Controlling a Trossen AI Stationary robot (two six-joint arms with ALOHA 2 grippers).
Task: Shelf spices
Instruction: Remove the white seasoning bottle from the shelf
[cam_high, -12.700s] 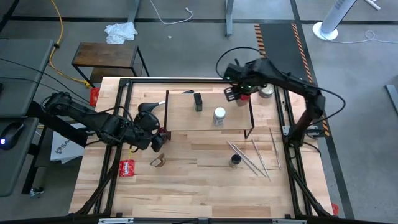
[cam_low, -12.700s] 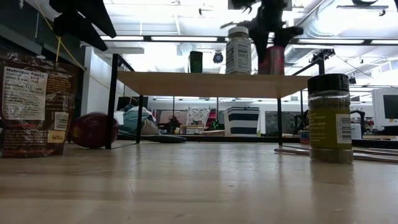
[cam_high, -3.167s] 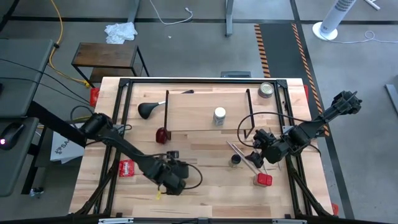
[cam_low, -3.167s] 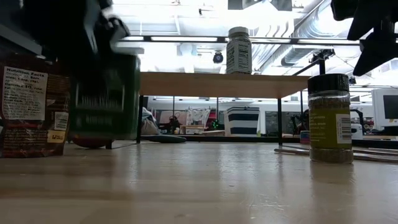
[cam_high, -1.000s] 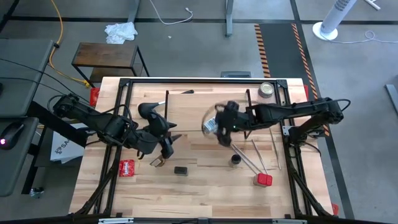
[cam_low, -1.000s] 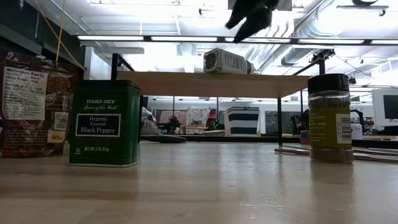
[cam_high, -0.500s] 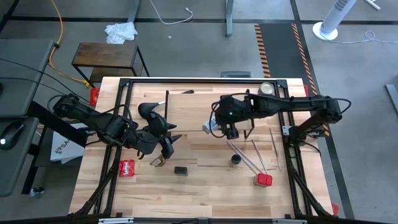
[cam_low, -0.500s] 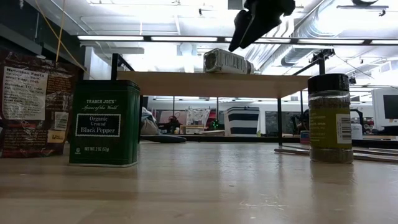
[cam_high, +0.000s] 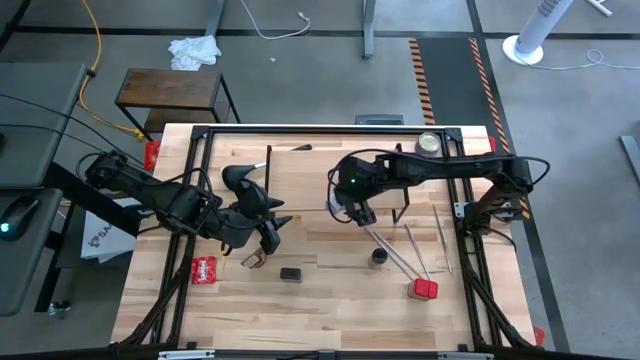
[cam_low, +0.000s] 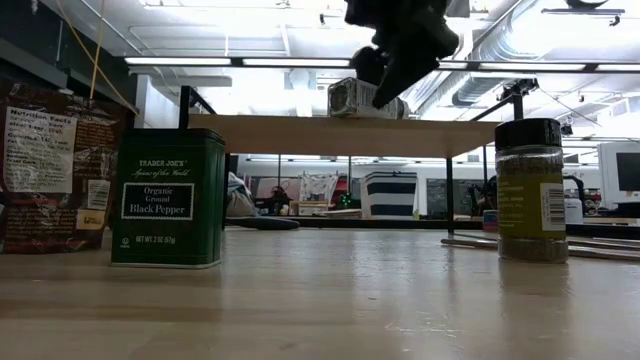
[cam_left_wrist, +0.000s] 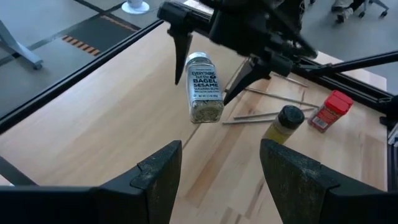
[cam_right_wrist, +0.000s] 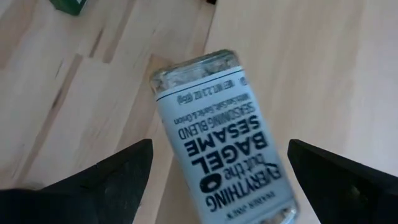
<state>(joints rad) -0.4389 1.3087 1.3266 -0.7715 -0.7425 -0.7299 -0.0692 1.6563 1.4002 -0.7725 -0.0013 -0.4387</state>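
Chopsticks (cam_high: 405, 252), red jar (cam_high: 423, 289), pepper tin (cam_low: 168, 197) nearby

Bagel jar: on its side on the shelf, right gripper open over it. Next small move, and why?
Probably lower the right gripper and close on the jar, then stand it up. The jar lies on its side on the shelf. The open fingers already straddle it without gripping. The left gripper waits open over the table's left side.
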